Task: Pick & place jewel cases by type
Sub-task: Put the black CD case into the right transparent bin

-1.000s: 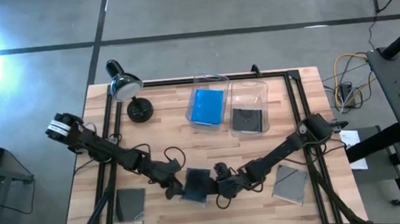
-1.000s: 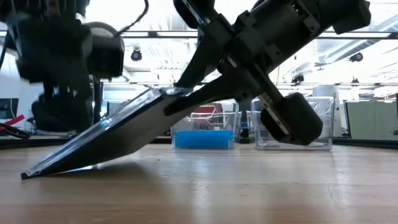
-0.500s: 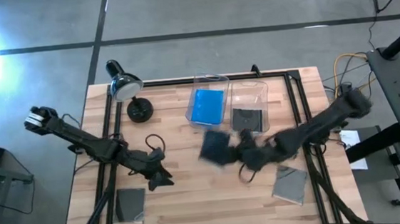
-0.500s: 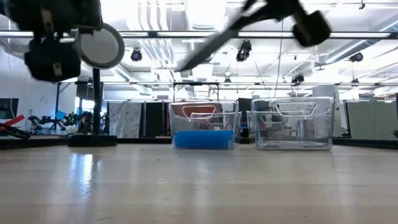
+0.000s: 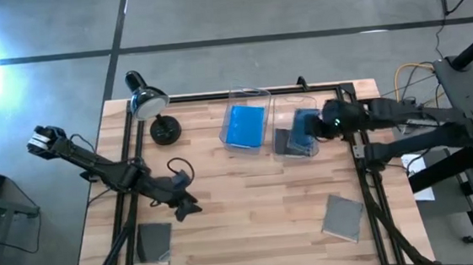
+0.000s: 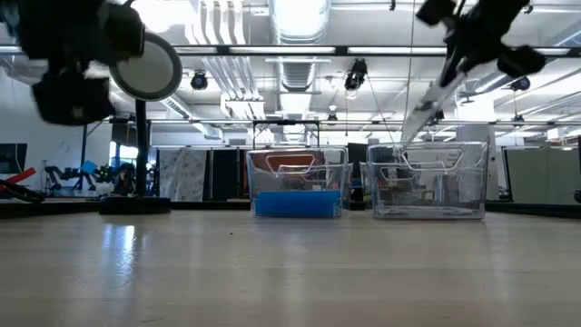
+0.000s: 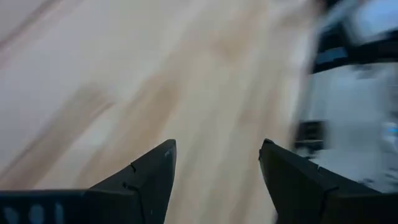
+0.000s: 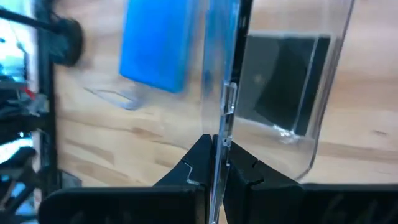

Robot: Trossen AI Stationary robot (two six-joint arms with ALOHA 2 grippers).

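Across the pale wooden table [image 5: 251,207], biggest change: right arm swung from front-centre up to the back bins within a sec. Two clear plastic bins: left bin [image 5: 245,125] holds bright blue cases, right bin [image 5: 296,132] holds dark grey ones. Right gripper [image 8: 216,163] hovers above right bin, fingers pinched tight on the thin dark grey jewel case [image 8: 222,93], edge-on, so drop looks imminent. Left gripper [image 7: 214,180] open, empty, pulled back to front-left. Two grey cases [image 5: 154,240] [image 5: 343,217] left on table.
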